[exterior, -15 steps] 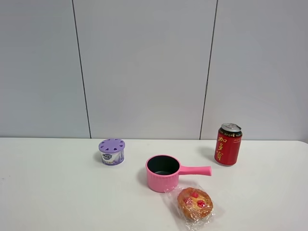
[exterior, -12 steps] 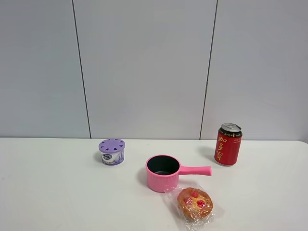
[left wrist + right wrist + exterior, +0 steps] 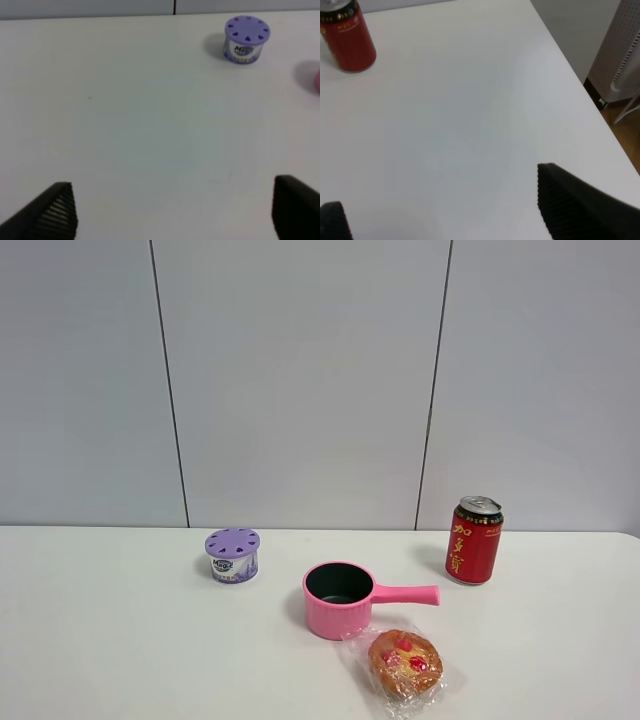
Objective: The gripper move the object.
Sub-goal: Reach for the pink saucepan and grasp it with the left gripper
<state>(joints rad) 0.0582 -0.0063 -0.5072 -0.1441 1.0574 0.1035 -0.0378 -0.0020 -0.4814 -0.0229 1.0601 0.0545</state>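
Note:
The pink toy saucepan (image 3: 338, 610) stands upright on the white table (image 3: 120, 640) near the middle, its stick handle (image 3: 405, 594) pointing right. Only a sliver of it shows at the edge of the left wrist view (image 3: 317, 81). Neither arm shows in the exterior high view. My left gripper (image 3: 172, 215) is open and empty above bare table, well short of the saucepan. My right gripper (image 3: 450, 215) is open and empty above bare table, far from the red can.
A purple-lidded round container (image 3: 232, 555) stands left of the saucepan and shows in the left wrist view (image 3: 246, 39). A red can (image 3: 474, 540) stands at the back right, also in the right wrist view (image 3: 347, 37). A wrapped cake (image 3: 404, 664) lies just in front of the handle. The table's right edge (image 3: 580, 80) borders the floor.

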